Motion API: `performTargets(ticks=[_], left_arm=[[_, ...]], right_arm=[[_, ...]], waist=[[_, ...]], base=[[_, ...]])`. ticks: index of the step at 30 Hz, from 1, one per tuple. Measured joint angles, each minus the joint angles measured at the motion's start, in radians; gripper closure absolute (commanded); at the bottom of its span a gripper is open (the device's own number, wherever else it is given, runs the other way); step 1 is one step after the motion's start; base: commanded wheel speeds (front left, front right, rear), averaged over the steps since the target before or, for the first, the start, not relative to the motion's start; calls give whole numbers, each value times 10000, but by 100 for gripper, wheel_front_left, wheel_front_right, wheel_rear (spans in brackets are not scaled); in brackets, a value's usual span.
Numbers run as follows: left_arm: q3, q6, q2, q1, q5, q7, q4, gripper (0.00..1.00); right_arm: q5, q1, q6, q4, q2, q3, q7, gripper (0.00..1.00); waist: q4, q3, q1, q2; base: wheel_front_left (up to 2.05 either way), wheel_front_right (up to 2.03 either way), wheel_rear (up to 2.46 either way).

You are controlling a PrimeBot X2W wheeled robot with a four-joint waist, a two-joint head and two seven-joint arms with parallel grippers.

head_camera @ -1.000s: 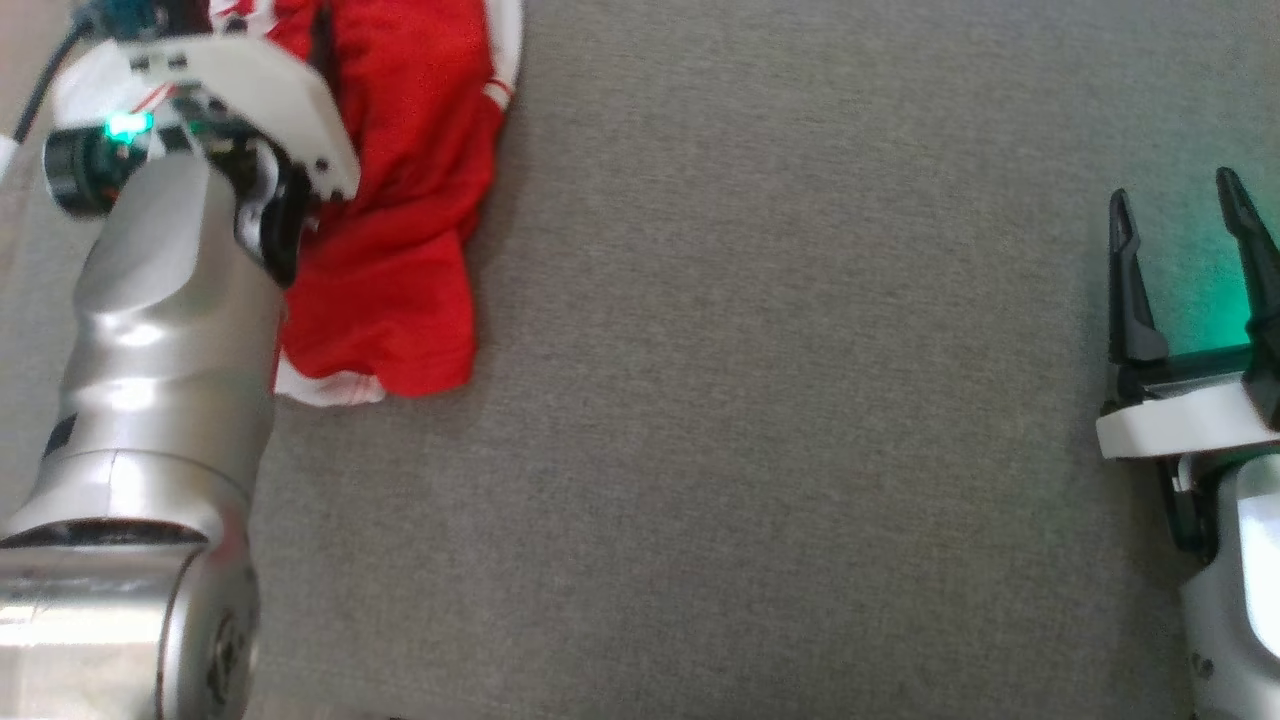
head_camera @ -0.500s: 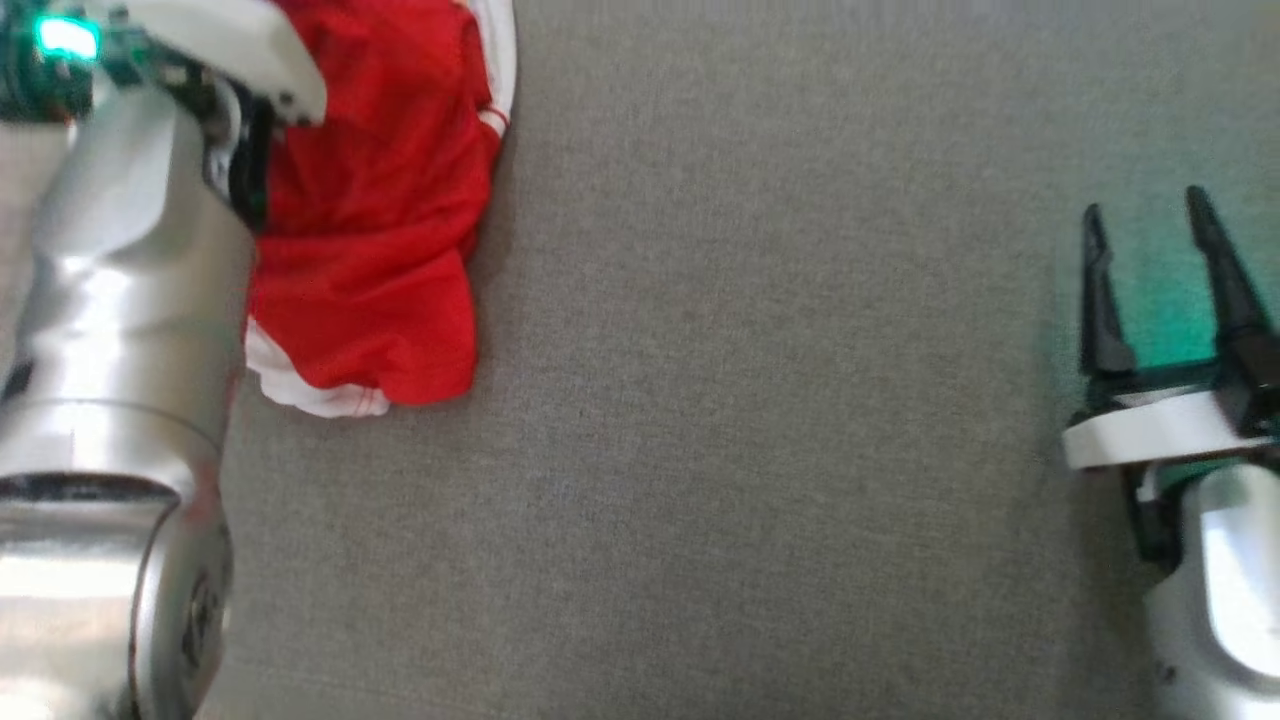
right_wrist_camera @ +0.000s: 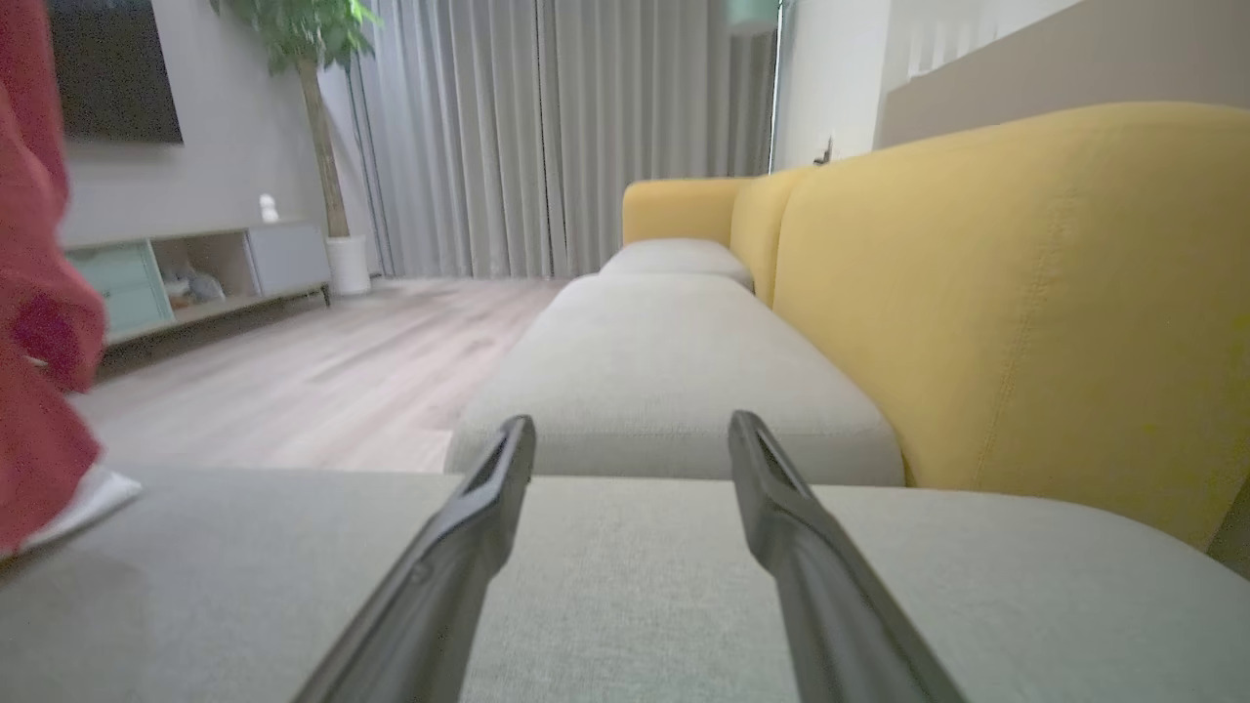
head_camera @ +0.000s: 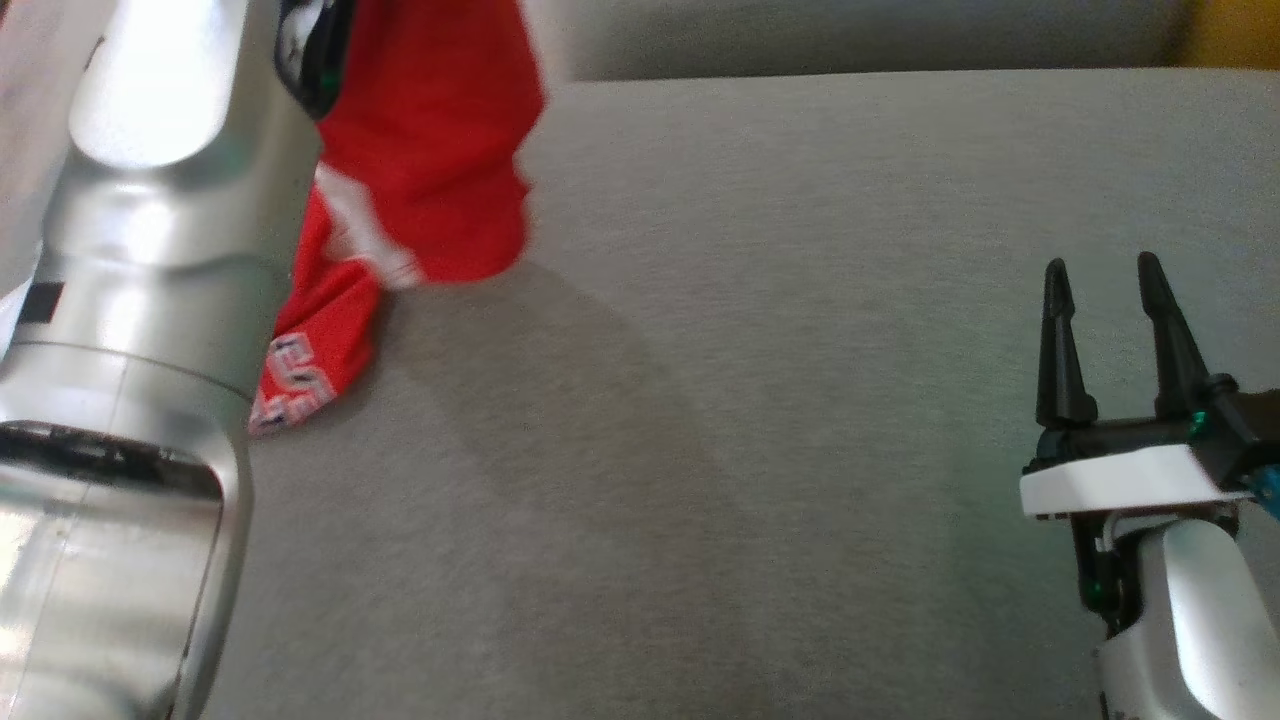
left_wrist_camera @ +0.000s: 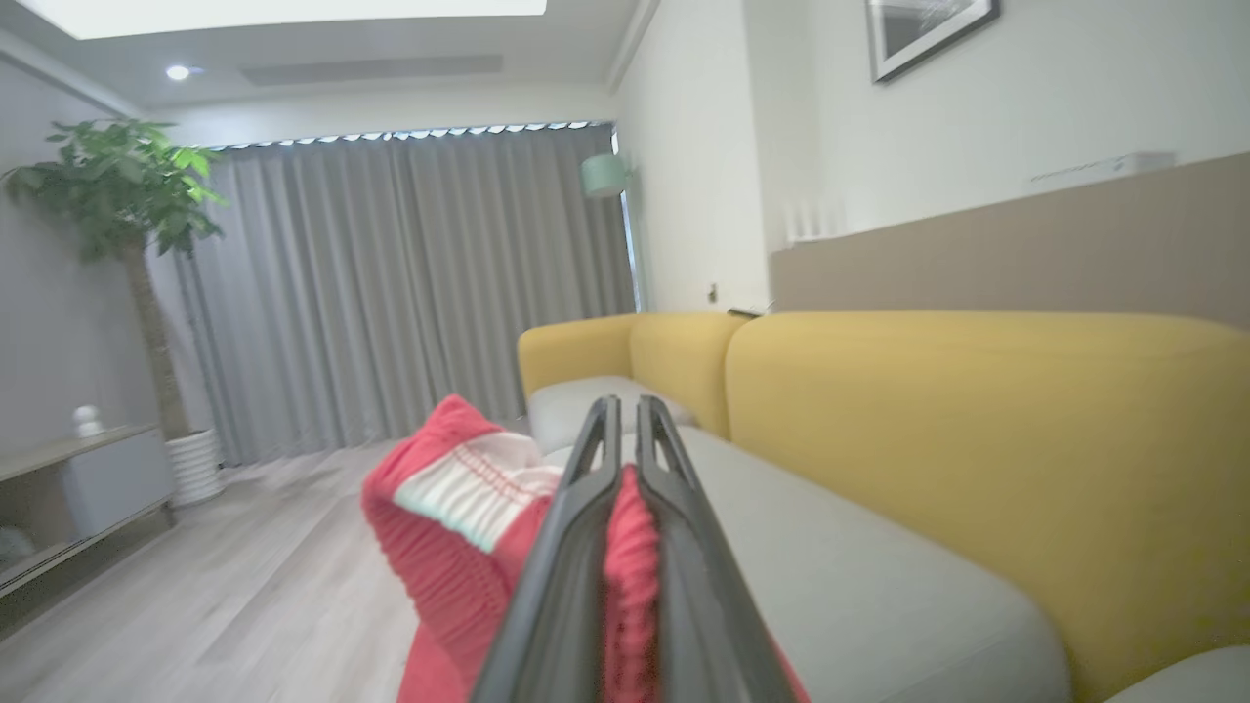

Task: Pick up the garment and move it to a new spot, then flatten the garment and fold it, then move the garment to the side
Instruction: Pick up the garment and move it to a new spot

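Observation:
The garment (head_camera: pixel 440 150) is red with white trim and hangs at the top left of the head view, beside my silver left arm (head_camera: pixel 170 200). Its lower end (head_camera: pixel 300 375) still trails onto the grey seat. In the left wrist view my left gripper (left_wrist_camera: pixel 628 405) is shut on a fold of the garment (left_wrist_camera: pixel 459 547), and red cloth bulges between and beside the fingers. My right gripper (head_camera: pixel 1101 265) stands open at the lower right, over bare seat and well away from the cloth. The right wrist view shows the right gripper (right_wrist_camera: pixel 633 422) with nothing between its fingers, and the garment (right_wrist_camera: pixel 39 322) hangs at the left edge.
I work over a wide grey sofa seat (head_camera: pixel 750 400). A yellow backrest (left_wrist_camera: pixel 977 439) runs along one side of it. Beyond the seat lie a wooden floor (right_wrist_camera: pixel 293 371), a low cabinet (right_wrist_camera: pixel 146 273), a potted plant (left_wrist_camera: pixel 127 195) and grey curtains.
My left gripper closed on the garment and raised it off the seat, so it now hangs instead of lying in a heap. The head camera has also shifted. The right gripper stayed open.

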Motion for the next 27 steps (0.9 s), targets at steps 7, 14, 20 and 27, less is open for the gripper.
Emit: performTargets(ticks=[7, 14, 20, 27], left_arm=[[-915, 0, 470, 32, -1183, 713, -1162, 100], [-1783, 0, 462, 876, -2541, 1024, -2452, 100], [-3789, 0, 451, 4009, -3108, 662, -3250, 100], [-5093, 105, 412, 7579, -3076, -947, -2395, 0]], right_arm=[[811, 61, 0, -297, 27, 418, 0, 0], [1325, 82, 0, -433, 35, 512, 0, 0], [1749, 302, 0, -370, 36, 658, 0, 0], [2021, 360, 0, -176, 54, 717, 0, 0]], waist=[[-1647, -405, 1, 0], [-3373, -415, 2, 0], [-4201, -71, 4, 0], [-4094, 153, 4, 0]], base=[[0, 0, 0], [0, 0, 0], [0, 0, 0], [0, 0, 0]])
